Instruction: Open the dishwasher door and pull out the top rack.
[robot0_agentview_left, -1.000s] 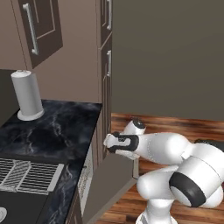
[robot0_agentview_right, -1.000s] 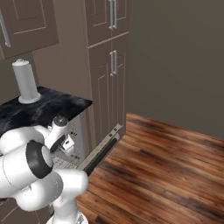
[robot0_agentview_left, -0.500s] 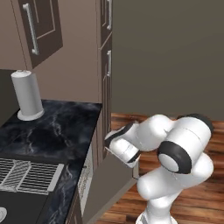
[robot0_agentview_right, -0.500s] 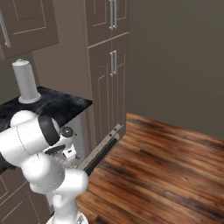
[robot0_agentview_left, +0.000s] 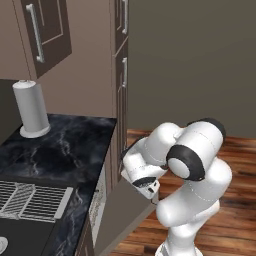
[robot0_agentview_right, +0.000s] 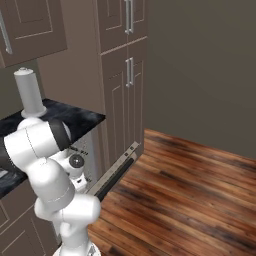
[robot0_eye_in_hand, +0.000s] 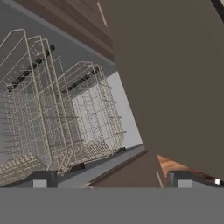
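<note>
The dishwasher door hangs partly open, leaning out over the floor, and its black bar handle runs along the outer edge. In the left base view the door slopes down below my hand. My gripper hovers just above the door's upper edge with the arm folded tightly behind it. In the right base view the gripper sits between the dishwasher front and the door. In the hand view the light grey wire top rack sits inside the machine to the left. My gripper is open, with nothing between its tips.
A black marble counter carries a paper towel roll and a wire drying mat. Tall brown cabinets stand right beside the dishwasher. A wood floor stretches out to the right. A flat brown panel is close on the hand's right.
The arm has folded in, its elbow swinging up and toward the base. The hand has dropped lower beside the door. The door's angle looks the same.
</note>
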